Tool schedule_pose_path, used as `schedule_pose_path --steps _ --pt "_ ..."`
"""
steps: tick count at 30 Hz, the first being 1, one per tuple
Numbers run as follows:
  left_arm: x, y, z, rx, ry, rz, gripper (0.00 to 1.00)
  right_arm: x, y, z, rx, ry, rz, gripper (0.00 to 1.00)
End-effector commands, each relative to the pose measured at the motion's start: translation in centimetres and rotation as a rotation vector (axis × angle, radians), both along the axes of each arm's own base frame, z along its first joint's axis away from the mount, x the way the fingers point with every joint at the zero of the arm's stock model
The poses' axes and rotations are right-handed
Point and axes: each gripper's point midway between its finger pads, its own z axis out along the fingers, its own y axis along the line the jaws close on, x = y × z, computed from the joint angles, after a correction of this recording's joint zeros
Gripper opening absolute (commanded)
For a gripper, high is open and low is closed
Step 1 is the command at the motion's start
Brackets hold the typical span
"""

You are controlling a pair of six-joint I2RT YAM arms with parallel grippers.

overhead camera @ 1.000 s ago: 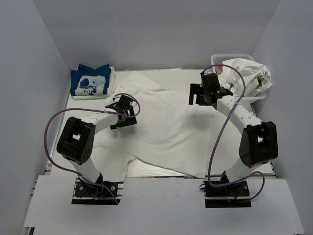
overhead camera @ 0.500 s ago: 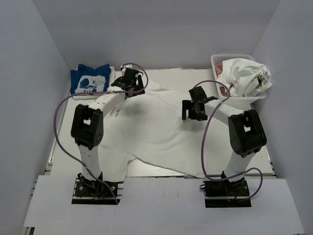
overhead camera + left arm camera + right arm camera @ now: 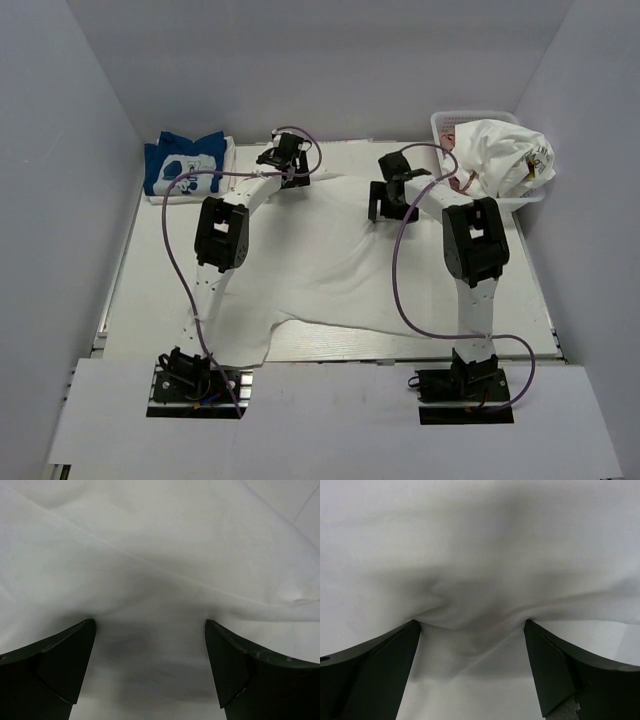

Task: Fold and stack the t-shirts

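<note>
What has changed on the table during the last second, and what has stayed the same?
The left gripper travelled away from the bases to the far edge of the spread white t-shirt; the right gripper shifted slightly leftward. Both rest open on the cloth, holding nothing. The folded blue t-shirt, the basket and its crumpled shirt stayed put.
</note>
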Motion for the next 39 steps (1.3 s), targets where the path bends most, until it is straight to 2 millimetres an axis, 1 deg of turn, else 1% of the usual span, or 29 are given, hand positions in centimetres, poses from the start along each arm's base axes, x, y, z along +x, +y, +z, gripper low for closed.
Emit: schedule_pose_path --steps 1,4,5,7,8,10,11,12,13,14,15,16,17,18,19,20,21,22,23,24,26,27,28,29,30,31,32,35,39 --pt "1.4 -0.9 -0.2 -0.085 -0.013 -0.034 1.00 2.3 -2.3 -3.1 -0.072 0.072 -0.005 0.90" --pt "3.7 -2.6 0.3 -0.166 -0.069 -0.084 1.00 5.2 -2.9 -3.1 -0.112 0.044 0.038 0.90" --pt "3.8 -3.9 0.7 -0.222 -0.069 -0.116 1.00 7.8 -3.0 -0.7 -0.123 -0.037 0.044 0.90" --pt "4.3 -5.1 2.0 -0.286 -0.098 -0.144 1.00 9.9 -3.0 0.6 -0.126 -0.094 0.056 0.90" --pt "4.2 -5.9 4.0 -0.322 -0.122 -0.177 1.00 12.3 -2.5 4.2 -0.110 -0.187 0.072 0.90" --pt "4.0 -6.0 5.9 -0.347 -0.157 -0.182 1.00 13.0 -1.3 6.4 -0.063 -0.238 0.115 0.90" --pt "3.8 -5.9 7.3 -0.351 -0.171 -0.184 1.00 13.2 -0.8 9.7 -0.049 -0.305 0.141 0.90" --pt "3.6 -5.9 11.4 -0.368 -0.233 -0.193 1.00 12.4 0.7 9.9 -0.007 -0.301 0.189 0.90" --pt "3.1 -5.4 12.3 -0.360 -0.234 -0.183 1.00 11.6 1.1 9.6 0.006 -0.291 0.206 0.90" --pt "2.4 -5.5 14.0 -0.350 -0.250 -0.189 1.00 11.1 1.3 13.8 0.033 -0.367 0.207 0.90" --pt "1.3 -4.9 14.9 -0.330 -0.231 -0.184 1.00 9.6 2.3 13.2 0.059 -0.335 0.240 0.90" --pt "-0.4 -4.5 18.1 -0.320 -0.251 -0.189 1.00 8.2 2.3 14.2 0.067 -0.349 0.247 0.90" --pt "-1.7 -3.9 19.1 -0.286 -0.244 -0.173 1.00 7.2 2.4 16.6 0.093 -0.390 0.240 0.90" --pt "-3.9 -2.8 17.2 -0.254 -0.170 -0.156 1.00 4.2 2.0 15.0 0.089 -0.338 0.244 0.90" --pt "-6.3 -1.9 16.6 -0.250 -0.103 -0.134 1.00 3.5 2.6 15.4 0.112 -0.358 0.255 0.90" --pt "-9.1 -1.0 20.0 -0.305 -0.130 -0.096 1.00 2.9 3.1 15.9 0.142 -0.388 0.248 0.90" --pt "-11.1 -0.3 19.9 -0.317 -0.111 -0.077 1.00 0.5 2.7 17.2 0.171 -0.410 0.237 0.90" --pt "-15.1 1.2 14.9 -0.288 0.014 -0.043 1.00 -1.0 2.9 15.3 0.199 -0.379 0.233 0.90" --pt "-17.9 2.1 17.6 -0.349 -0.031 -0.006 1.00 -1.4 2.8 15.6 0.214 -0.394 0.224 0.90" --pt "-21.9 3.3 13.2 -0.333 0.071 0.022 1.00 -3.3 2.6 16.1 0.246 -0.405 0.200 0.90" --pt "-26.1 4.2 11.6 -0.405 0.114 0.089 1.00 -6.0 1.8 13.9 0.248 -0.356 0.169 0.90" --pt "-29.9 5.2 8.2 -0.399 0.208 0.118 1.00 -6.4 1.6 13.9 0.255 -0.363 0.156 0.90" --pt "-32.0 4.9 9.2 -0.461 0.198 0.085 1.00 -7.1 1.5 14.5 0.283 -0.375 0.127 0.90" --pt "-34.3 5.5 8.2 -0.470 0.254 0.128 1.00 -8.5 0.8 13.3 0.277 -0.355 0.112 0.90" --pt "-36.8 6.5 6.2 -0.453 0.320 0.167 1.00 -9.0 0.8 13.3 0.291 -0.356 0.100 0.90" --pt "-38.3 7.0 5.6 -0.450 0.348 0.192 1.00 -9.4 0.6 14.8 0.312 -0.400 0.092 0.90" --pt "-40.3 7.5 5.5 -0.451 0.385 0.215 1.00 -10.4 0.1 13.2 0.298 -0.375 0.086 0.90" --pt "-44.6 8.6 2.8 -0.455 0.501 0.310 1.00 -11.8 -0.7 13.3 0.317 -0.400 0.057 0.90" --pt "-46.9 8.5 0.6 -0.482 0.590 0.380 1.00 -13.3 -1.0 12.7 0.342 -0.398 0.035 0.90"
